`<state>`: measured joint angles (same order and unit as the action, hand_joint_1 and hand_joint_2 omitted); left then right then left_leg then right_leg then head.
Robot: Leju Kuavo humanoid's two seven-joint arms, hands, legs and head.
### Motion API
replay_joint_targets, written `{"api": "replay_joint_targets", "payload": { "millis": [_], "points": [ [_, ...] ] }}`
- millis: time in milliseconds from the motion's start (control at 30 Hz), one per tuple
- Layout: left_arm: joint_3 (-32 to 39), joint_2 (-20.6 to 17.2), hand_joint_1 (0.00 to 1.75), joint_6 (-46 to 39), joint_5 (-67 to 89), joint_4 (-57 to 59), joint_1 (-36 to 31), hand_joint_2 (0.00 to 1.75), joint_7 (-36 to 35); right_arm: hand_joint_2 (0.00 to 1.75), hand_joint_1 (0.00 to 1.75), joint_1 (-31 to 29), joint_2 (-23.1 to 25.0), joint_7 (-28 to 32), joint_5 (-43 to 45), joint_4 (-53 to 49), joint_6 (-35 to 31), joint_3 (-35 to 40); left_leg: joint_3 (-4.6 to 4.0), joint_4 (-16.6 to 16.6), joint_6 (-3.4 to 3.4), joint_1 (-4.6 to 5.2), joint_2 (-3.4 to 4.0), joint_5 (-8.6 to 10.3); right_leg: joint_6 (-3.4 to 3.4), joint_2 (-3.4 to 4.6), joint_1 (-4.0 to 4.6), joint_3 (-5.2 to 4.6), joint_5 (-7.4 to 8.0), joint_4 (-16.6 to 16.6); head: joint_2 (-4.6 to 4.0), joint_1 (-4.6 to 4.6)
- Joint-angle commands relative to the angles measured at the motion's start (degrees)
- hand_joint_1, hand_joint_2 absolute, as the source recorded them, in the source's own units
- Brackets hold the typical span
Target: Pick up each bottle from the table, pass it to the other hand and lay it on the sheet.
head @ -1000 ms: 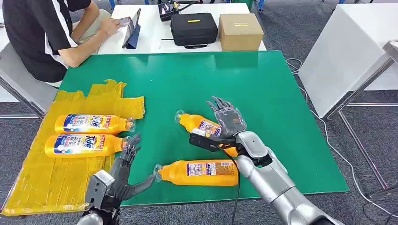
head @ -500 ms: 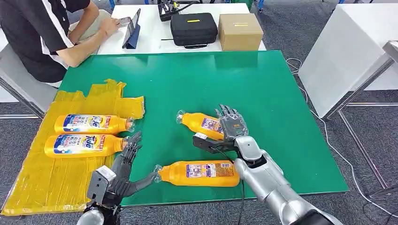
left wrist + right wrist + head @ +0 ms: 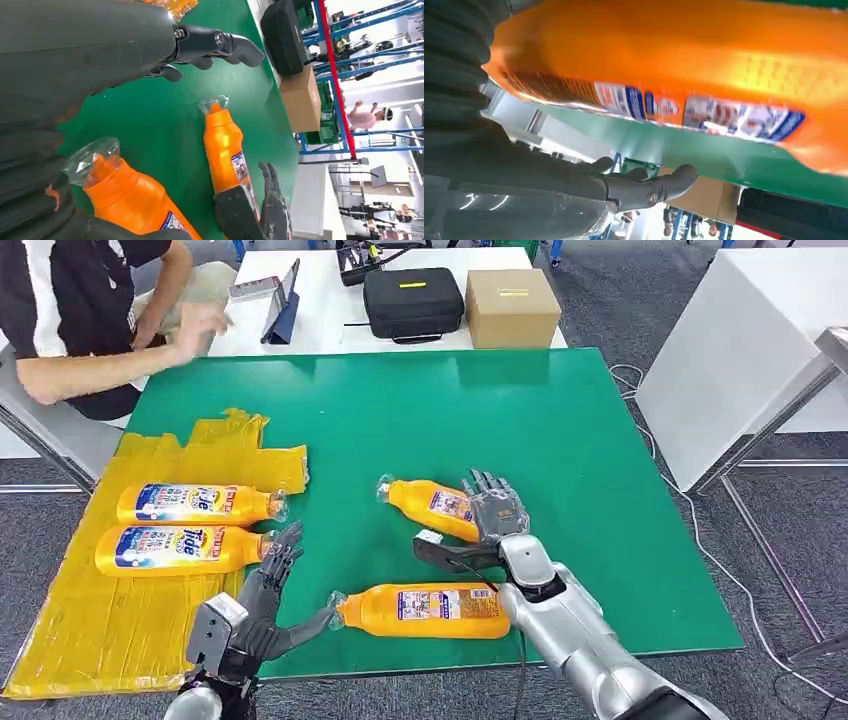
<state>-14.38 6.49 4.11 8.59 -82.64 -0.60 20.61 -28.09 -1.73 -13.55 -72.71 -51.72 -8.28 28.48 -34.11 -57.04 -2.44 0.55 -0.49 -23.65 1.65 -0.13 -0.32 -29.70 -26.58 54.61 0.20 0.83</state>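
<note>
Basically four orange bottles with clear caps and blue-white labels, all lying flat. Two Tide bottles (image 3: 190,505) (image 3: 180,549) lie side by side on the yellow sheet (image 3: 110,625) at the worktop's left. Far bottle (image 3: 432,507) lies mid-worktop, cap pointing left; near bottle (image 3: 425,609) lies close to the front edge, cap toward the left hand (image 3: 262,610).

Left hand holds nothing, fingers (image 3: 280,553) spread, thumb tip at the near bottle's cap. Right hand (image 3: 492,518) rests over the far bottle's base end, fingers spread, thumb out to the side; whether it grips yet, cannot tell.

Green worktop (image 3: 560,430). White table behind holds a black case (image 3: 413,302), cardboard box (image 3: 512,307), tablet (image 3: 283,302). Person (image 3: 70,320) seated at left. Grey carpet floor.

Versus a second ago: right hand has come down lower over the far bottle; the person's hand has left the tablet.
</note>
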Motion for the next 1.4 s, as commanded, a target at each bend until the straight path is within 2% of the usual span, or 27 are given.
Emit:
{"api": "replay_joint_targets", "payload": {
  "millis": [33, 267, 433, 533, 633, 833, 867, 900, 933, 1167, 1233, 1400],
  "points": [
    [-1.8, -0.1, 0.00, 0.1, -0.3, 4.4, -2.6, 1.75, -0.3, 1.75, 0.00, -2.4, 1.0, -0.7, -0.8, 7.1, 0.8, -1.9, 0.17, 0.0, 0.15, -0.02, -0.02, -0.05, -0.04, -0.04, 0.02, 0.19, -0.06, -0.1, -0.02, -0.02],
    [-1.8, -0.2, 0.00, 0.2, -1.3, 5.4, -4.0, 1.75, -0.4, 1.75, 0.00, -4.1, 0.8, -0.6, -1.1, 13.3, 6.2, -4.2, 0.14, 0.0, 0.11, -0.02, -0.04, -0.02, -0.02, -0.05, 0.01, 0.16, -0.02, -0.1, -0.02, 0.00],
    [-2.2, -0.1, 0.00, 0.9, -1.7, 7.0, -5.2, 1.75, -0.5, 1.75, 0.00, -5.8, 1.3, 2.3, 3.8, 19.1, 9.1, -8.3, 0.31, 0.1, 0.09, -0.02, 0.00, 0.02, -0.02, -0.07, 0.00, 0.28, 0.00, -0.1, 0.00, 0.00],
    [-2.5, -0.2, 0.00, 1.0, -1.8, 7.8, -5.7, 1.75, -0.4, 1.75, 0.00, -6.9, 1.2, 2.4, 4.2, 21.6, 9.7, -9.2, 0.50, 0.1, 0.15, -0.05, -0.07, 0.05, -0.03, -0.15, 0.03, 0.49, 0.02, -0.2, -0.02, 0.00],
    [-2.5, -0.2, 0.00, 1.0, -1.8, 7.8, -5.7, 1.75, -0.4, 1.75, 0.00, -7.0, 1.2, 2.4, 4.2, 21.6, 9.7, -9.2, 0.71, 0.1, 0.10, -0.04, -0.05, -0.01, -0.04, -0.12, 0.02, 0.13, 0.00, -0.1, -0.02, -0.02],
    [-2.9, 0.0, 0.00, 1.0, -2.2, 9.0, -6.6, 1.75, -0.2, 1.75, 0.00, -9.0, 1.3, 2.6, 4.3, 24.5, 10.8, -9.4, 0.74, 0.1, 0.18, -0.05, -0.06, 0.02, -0.05, -0.13, 0.03, 0.17, 0.04, -0.2, -0.02, 0.00],
    [-2.9, 0.0, 0.00, 1.0, -2.2, 9.1, -6.8, 1.75, -0.2, 1.75, 0.16, -9.2, 1.3, 2.6, 4.3, 24.8, 10.9, -9.3, 0.77, 0.1, 0.14, -0.04, -0.09, 0.01, -0.04, -0.16, 0.02, 0.21, 0.01, -0.2, -0.02, 0.00],
    [-2.8, 0.1, 0.00, 0.9, -2.3, 9.4, -7.0, 1.75, -0.2, 1.75, 1.40, -9.6, 1.4, 2.7, 4.1, 25.4, 11.1, -9.2, 0.84, 0.1, 0.09, -0.01, -0.06, -0.01, -0.03, -0.12, -0.01, 0.24, -0.01, -0.1, -0.02, 0.00],
    [-2.8, 0.0, 0.00, 0.9, -2.4, 9.6, -7.1, 1.75, -0.2, 1.75, 1.61, -9.8, 1.6, 2.8, 4.0, 25.8, 11.2, -9.0, 0.83, 0.1, 0.15, -0.03, -0.10, 0.03, -0.05, -0.18, 0.00, 0.26, 0.02, -0.2, -0.02, -0.02],
    [-2.8, 0.0, 0.00, 0.8, -2.4, 9.6, -7.2, 1.75, -0.2, 1.75, 1.61, -9.8, 1.8, 2.9, 3.9, 25.8, 11.1, -9.0, 0.87, 0.1, 0.15, -0.04, -0.02, 0.02, -0.05, -0.13, 0.02, 0.41, 0.03, -0.2, -0.02, 0.00],
    [-2.8, 0.0, 0.00, 0.6, -2.6, 9.5, -7.1, 1.75, -0.1, 1.75, 1.75, -9.9, 1.9, 3.1, 3.7, 26.1, 11.0, -8.9, 0.94, 0.1, 0.14, -0.04, -0.02, 0.02, -0.04, -0.12, 0.02, 0.47, 0.03, -0.2, -0.02, -0.02],
    [-2.6, -0.1, 0.00, 0.5, -2.7, 9.7, -7.4, 1.75, -0.1, 1.75, 1.75, -10.2, 2.1, 3.2, 3.4, 26.1, 10.9, -8.8, 0.93, 0.1, 0.12, -0.06, 0.01, 0.00, -0.04, -0.09, 0.03, 0.47, 0.03, -0.2, 0.00, 0.00]
  ]
}}
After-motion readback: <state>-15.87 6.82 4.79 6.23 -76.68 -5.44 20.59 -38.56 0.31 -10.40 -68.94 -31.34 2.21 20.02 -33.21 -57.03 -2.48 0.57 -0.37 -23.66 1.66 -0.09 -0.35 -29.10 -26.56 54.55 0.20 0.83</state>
